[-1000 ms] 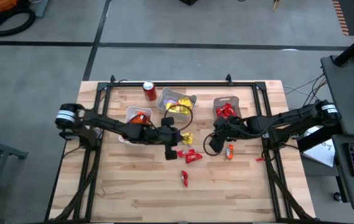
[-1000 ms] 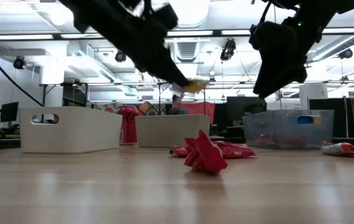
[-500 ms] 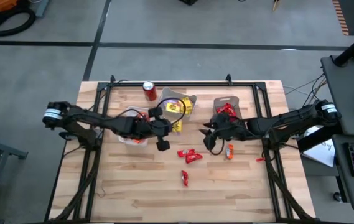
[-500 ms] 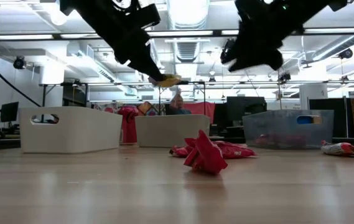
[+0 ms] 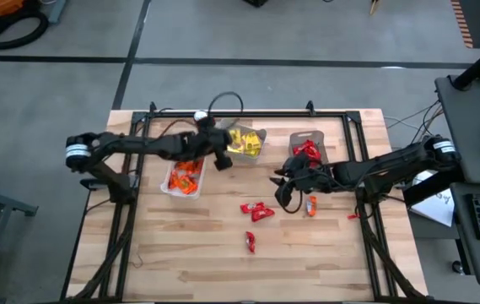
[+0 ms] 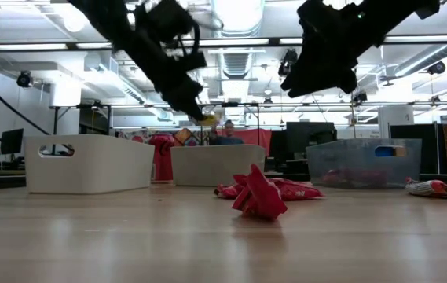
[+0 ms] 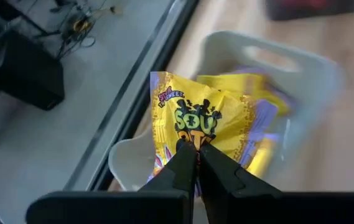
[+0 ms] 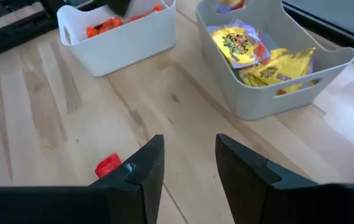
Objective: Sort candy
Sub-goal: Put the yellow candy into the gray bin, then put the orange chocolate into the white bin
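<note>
My left gripper (image 7: pixel 196 149) is shut on a yellow candy packet (image 7: pixel 209 113) and hovers over the grey bin of yellow candy (image 5: pixel 245 142); the low view shows the same left gripper (image 6: pixel 197 112) high above the table. My right gripper (image 8: pixel 189 148) is open and touches nothing, hanging above the table's middle (image 5: pixel 282 182). Below and near it lie red candies (image 5: pixel 257 210), one more red candy (image 5: pixel 250 243) and an orange-red one (image 5: pixel 311 204), all flat on the wood. A white bin holds orange candy (image 5: pixel 182 176), a clear bin red candy (image 5: pixel 307 147). My left gripper pinches the yellow packet between its two fingers at the packet's near edge (image 7: pixel 195 138), the wrapper crumpled around the fingertips. The fingers slant down toward the far edge. The packet (image 6: pixel 207 119) is lifted clear, sticking out beyond the fingertips above the yellow bin.
Three bins stand in a row along the far half of the table; in the right wrist view the orange bin (image 8: pixel 121 31) and yellow bin (image 8: pixel 270 59) lie ahead, with a red candy (image 8: pixel 108 165) beside one finger. Bare wood (image 5: pixel 189 253) fills the near half.
My left gripper has carried the yellow packet up from the table's middle toward the far edge, ending over the yellow bin, staying shut. My right gripper has tipped from pointing down to a more level pose and risen a little, still open.
</note>
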Tool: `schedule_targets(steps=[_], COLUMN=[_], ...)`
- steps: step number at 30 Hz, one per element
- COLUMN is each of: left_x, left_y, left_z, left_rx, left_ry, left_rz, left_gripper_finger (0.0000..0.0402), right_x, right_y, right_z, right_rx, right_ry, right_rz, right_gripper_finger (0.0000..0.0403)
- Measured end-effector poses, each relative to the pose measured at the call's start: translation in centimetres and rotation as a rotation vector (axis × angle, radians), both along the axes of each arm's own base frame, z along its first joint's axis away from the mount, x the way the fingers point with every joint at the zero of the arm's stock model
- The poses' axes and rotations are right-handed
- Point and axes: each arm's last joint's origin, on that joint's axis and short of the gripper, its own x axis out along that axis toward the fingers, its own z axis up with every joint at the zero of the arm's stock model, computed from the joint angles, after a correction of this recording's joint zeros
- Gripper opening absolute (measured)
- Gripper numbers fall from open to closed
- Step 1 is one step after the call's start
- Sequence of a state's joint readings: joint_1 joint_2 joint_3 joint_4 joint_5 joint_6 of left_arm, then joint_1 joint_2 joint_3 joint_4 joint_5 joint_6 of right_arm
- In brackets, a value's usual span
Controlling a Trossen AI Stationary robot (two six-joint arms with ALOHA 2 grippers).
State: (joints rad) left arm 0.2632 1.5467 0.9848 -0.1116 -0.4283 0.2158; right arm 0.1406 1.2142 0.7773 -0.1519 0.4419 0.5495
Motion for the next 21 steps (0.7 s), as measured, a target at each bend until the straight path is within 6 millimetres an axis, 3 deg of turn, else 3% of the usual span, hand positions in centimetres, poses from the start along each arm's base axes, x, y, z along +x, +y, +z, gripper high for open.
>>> schedule_targets(steps=[3, 7, 15, 21], left_x=[0.1, 0.6, 1.1, 0.8], left_y=[2.3, 4.0, 4.3, 4.1], left_z=[-0.7, -1.6, -4.2, -4.0], left_rx=[-0.033, -0.062, -0.126, -0.141], left_ry=[-0.049, -0.074, 0.016, 0.02], left_rz=[0.03, 0.062, 0.081, 0.092], left_gripper_finger=[0.0, 0.0, 0.0026, 0.0083], right_x=[0.2, 0.3, 0.3, 0.4], right_y=[0.0, 0.0, 0.1, 0.0], right_z=[-0.5, -0.6, -0.6, -0.5], right_rx=[-0.003, -0.018, -0.01, -0.038], right_ry=[0.018, 0.031, 0.028, 0.025], right_rz=[0.0, 0.009, 0.032, 0.013], right_gripper_finger=[0.0128, 0.0128, 0.0141, 0.0146])
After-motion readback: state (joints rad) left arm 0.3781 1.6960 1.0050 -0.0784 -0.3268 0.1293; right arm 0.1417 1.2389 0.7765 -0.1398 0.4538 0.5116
